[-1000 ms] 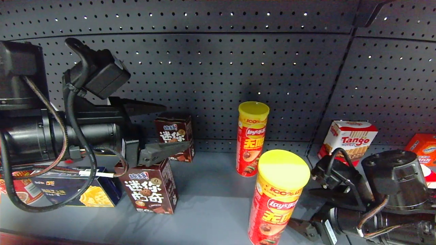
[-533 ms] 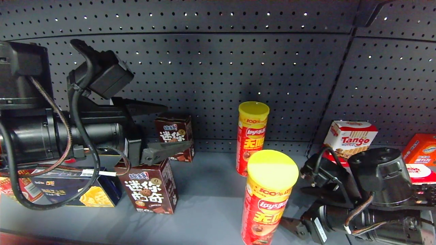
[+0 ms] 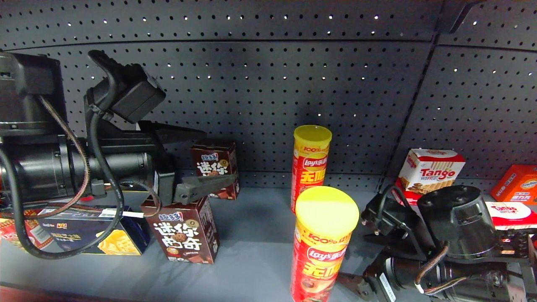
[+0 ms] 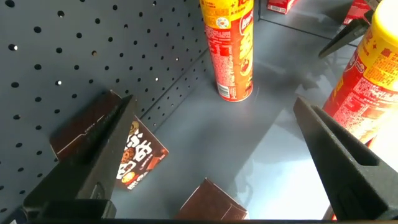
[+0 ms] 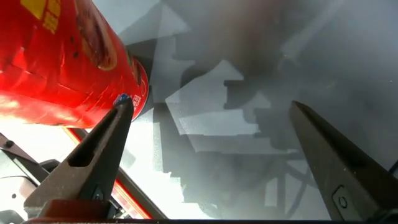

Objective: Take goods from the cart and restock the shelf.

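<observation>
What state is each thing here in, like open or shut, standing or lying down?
front chip can, standing, lid on.
back chip can, upright, lid on.
left gripper, open and empty.
right gripper, open, one finger beside the front chip can.
front chocolate box, upright, closed.
back chocolate box, upright, closed.
cracker box, lying flat, closed.
wafer box, closed.

The near can [image 3: 321,243] loses its base to the head view's lower edge, and its lid hides the foot of the far can [image 3: 309,165]. The lower finger [image 3: 205,186] of the left end effector [image 3: 220,156] covers the top of the front chocolate box [image 3: 186,235] and crosses the rear chocolate box [image 3: 214,161]. Cable crosses the blue box [image 3: 113,239]. A red packet [image 3: 33,241] and an orange box [image 3: 516,184] are cut by the side edges. Whether the right end effector [image 5: 209,104] touches the near can's base cannot be told.
</observation>
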`<state>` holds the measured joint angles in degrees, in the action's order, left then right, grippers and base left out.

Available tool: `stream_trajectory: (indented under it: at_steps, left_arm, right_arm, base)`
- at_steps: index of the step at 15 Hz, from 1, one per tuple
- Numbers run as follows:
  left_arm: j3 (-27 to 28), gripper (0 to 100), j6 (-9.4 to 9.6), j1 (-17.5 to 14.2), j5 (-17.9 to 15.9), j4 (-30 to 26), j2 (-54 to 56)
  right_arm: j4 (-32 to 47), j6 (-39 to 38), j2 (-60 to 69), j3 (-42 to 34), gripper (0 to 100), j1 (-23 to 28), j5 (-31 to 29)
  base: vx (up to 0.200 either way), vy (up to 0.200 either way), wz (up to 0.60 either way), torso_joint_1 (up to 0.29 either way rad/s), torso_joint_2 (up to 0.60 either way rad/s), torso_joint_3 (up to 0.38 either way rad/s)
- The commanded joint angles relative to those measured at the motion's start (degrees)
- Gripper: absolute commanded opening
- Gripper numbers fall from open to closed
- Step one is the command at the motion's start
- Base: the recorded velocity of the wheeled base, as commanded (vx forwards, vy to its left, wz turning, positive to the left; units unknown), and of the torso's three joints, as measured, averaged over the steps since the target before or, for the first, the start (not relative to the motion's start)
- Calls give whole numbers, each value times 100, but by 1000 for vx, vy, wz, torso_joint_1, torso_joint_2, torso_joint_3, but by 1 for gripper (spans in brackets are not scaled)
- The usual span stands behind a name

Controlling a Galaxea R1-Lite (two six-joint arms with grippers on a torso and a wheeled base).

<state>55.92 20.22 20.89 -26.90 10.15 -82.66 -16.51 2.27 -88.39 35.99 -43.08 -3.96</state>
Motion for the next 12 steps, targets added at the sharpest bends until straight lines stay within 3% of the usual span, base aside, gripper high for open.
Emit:
stream_trajectory:
  at_steps: [1, 9, 12]
  left_arm:
    - [-11, 100, -1, 2, 1, 4, -13]
    - [60, 100, -27, 2, 19, 4, 31]
    - [156, 100, -80, -349, 379, -75, 242]
  right_arm:
    - [-2, 2, 6, -4, 100, -7, 1]
    - [-432, 2, 288, 189, 100, 72, -17]
    - [-424, 2, 868, 541, 100, 459, -8]
  base:
    - [0, 0, 0, 0, 0, 0]
    - [0, 0, 0, 0, 0, 0]
    - [0, 0, 0, 0, 0, 0]
